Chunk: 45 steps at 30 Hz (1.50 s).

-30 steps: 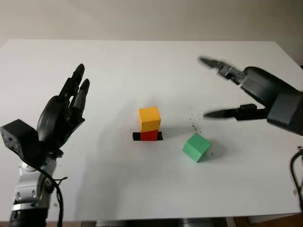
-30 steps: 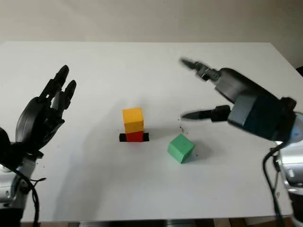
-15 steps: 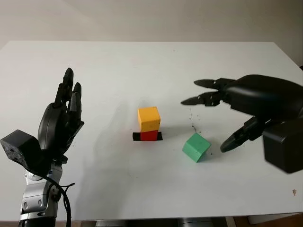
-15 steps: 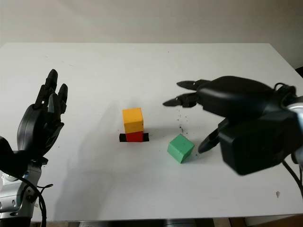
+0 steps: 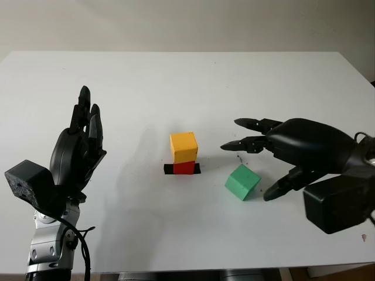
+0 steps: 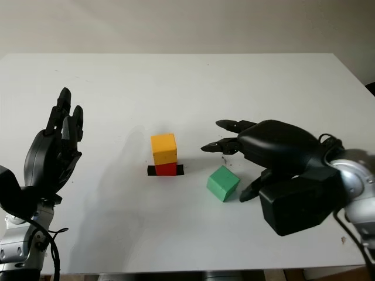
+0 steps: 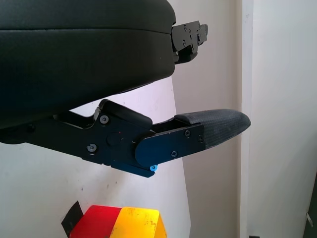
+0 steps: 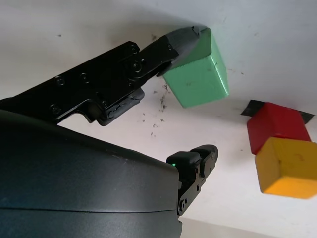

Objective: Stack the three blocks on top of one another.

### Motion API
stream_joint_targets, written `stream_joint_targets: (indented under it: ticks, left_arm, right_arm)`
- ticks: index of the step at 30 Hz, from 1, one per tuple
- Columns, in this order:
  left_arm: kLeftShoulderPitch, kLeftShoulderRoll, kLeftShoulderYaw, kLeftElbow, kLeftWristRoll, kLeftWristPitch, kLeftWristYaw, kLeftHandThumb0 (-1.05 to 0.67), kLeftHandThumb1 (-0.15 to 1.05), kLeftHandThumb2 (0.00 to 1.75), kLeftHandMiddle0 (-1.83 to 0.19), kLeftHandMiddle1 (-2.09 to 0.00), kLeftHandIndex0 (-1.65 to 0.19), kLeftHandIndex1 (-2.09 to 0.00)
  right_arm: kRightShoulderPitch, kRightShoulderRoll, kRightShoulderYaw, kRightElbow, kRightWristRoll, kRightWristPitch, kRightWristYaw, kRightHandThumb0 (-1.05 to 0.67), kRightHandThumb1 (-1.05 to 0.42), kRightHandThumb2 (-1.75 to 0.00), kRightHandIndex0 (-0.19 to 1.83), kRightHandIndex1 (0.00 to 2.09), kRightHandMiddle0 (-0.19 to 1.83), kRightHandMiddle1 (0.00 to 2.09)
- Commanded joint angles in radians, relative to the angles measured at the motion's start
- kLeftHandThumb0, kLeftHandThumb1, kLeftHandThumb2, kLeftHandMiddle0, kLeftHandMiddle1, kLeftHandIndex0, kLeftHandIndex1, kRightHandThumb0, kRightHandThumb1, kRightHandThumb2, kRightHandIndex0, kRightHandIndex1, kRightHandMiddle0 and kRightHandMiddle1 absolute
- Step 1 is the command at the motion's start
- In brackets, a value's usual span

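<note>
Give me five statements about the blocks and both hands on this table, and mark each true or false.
1. The yellow block sits on top of the red block. True.
2. The green block is already on top of the stack. False: it lies on the table beside the stack, toward the right hand.
3. The right hand is open, its fingers around the green block without lifting it. True.
4. The left hand holds the yellow block. False: it is open, raised well away from the stack.
5. The red block rests on a black strip. True.
</note>
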Motion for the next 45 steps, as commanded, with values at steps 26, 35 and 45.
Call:
stream_joint_targets:
  ticks: [26,35,45]
  left_arm:
    - [0.047,-0.004,-0.044,-0.077,0.033,0.004,-0.012,-0.7,1.05,0.63,0.19,-0.01,0.19,0.0]
    - [0.05,-0.01,-0.048,-0.075,0.039,0.004,-0.008,-0.69,1.05,0.62,0.19,-0.02,0.19,0.0]
    - [0.057,-0.015,-0.052,-0.069,0.055,-0.03,0.001,-0.69,1.05,0.61,0.19,-0.03,0.19,-0.01]
  right_arm:
    - [0.042,0.047,0.01,0.105,-0.01,-0.099,-0.082,-0.44,-0.86,-0.05,0.16,0.08,0.67,0.22]
    - [0.041,0.053,0.006,0.115,0.0,-0.114,-0.091,-0.4,-0.89,-0.05,0.23,0.06,0.58,0.73]
    - [0.028,0.051,0.003,0.147,0.003,-0.161,-0.11,-0.3,-0.9,-0.06,0.3,0.07,0.58,1.06]
